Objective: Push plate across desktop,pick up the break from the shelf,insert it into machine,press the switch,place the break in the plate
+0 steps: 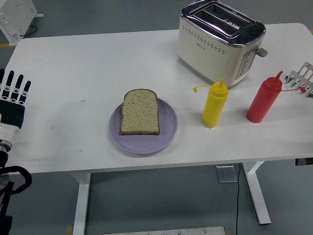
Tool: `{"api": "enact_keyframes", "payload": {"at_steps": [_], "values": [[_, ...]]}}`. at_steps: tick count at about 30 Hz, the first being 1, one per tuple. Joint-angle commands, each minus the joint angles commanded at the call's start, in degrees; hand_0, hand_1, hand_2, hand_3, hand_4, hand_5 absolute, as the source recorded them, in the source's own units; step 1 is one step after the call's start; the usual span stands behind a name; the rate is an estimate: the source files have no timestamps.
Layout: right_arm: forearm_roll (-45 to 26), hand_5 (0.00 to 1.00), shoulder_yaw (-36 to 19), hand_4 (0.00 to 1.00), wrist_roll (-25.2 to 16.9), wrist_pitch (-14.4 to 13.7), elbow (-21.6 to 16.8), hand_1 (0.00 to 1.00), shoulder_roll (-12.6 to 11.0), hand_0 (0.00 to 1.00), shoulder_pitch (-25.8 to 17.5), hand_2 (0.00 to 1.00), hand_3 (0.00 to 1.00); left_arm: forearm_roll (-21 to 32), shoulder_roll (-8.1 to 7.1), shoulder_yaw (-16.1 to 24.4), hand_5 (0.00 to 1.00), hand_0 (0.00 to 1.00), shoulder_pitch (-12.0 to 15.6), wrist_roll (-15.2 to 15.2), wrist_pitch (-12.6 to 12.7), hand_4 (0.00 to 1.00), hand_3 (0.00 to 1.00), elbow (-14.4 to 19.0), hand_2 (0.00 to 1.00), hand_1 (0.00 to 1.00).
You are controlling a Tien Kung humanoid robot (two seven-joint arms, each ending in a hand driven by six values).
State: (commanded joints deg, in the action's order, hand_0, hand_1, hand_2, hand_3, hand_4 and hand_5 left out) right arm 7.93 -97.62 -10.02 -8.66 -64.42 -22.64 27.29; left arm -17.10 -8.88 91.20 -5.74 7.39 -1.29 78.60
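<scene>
A slice of brown bread [140, 112] lies flat on the lilac plate [167, 128] near the table's front middle. The cream and chrome toaster [219, 40] stands at the back right, both slots empty, its lever [261, 52] on the right end. At the far right edge a metal rack [302, 78] pokes in, with no bread on the part that shows. My left hand [12, 93] is held up at the left edge, fingers straight and spread, holding nothing, far from the plate. The right arm is out of the picture.
A yellow squeeze bottle [214, 104] and a red squeeze bottle [264, 99] stand to the right of the plate. A white machine [16, 17] sits on the floor beyond the table's far left corner.
</scene>
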Motion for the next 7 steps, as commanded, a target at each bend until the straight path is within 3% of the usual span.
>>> {"api": "enact_keyframes", "payload": {"at_steps": [7], "values": [[-0.02, 0.602, -0.17, 0.605, 0.05, 0.04, 0.06, 0.799, -0.02, 0.855, 0.16, 0.877, 0.941, 0.00, 0.00, 0.15, 0.998, 0.860, -0.16, 0.01, -0.03, 0.715, 0.774, 0.04, 0.874, 0.813]]}}
